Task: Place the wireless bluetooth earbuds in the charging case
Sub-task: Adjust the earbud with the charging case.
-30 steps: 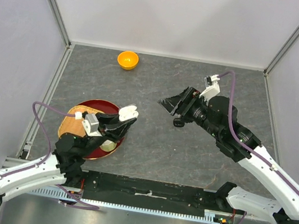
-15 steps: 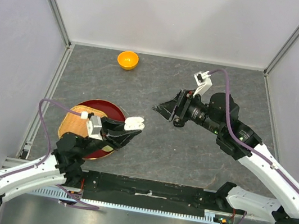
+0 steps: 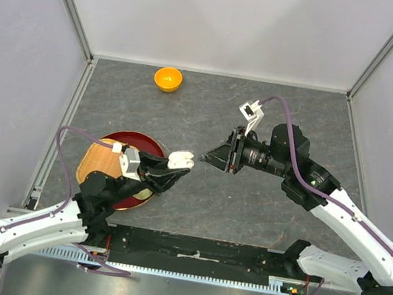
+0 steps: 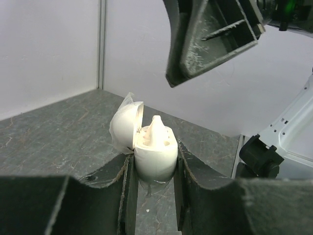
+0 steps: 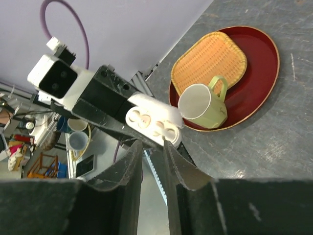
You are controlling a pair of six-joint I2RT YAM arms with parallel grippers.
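Grey table [image 3: 209, 112], left pincer [image 3: 176, 168] raised, gripping case [image 4: 154, 155]

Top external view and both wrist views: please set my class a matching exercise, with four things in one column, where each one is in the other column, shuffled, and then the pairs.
Things
1. white plastic charging case
2. small orange bowl
3. pale green ceramic mug
4. flat woven straw basket

Places
A. alone near the far edge of the grey table
B. lies flat on the round red tray
C. clamped in the left gripper, lid open
D. stands upright on the tray at the basket's edge

Pairs: 1-C, 2-A, 3-D, 4-B
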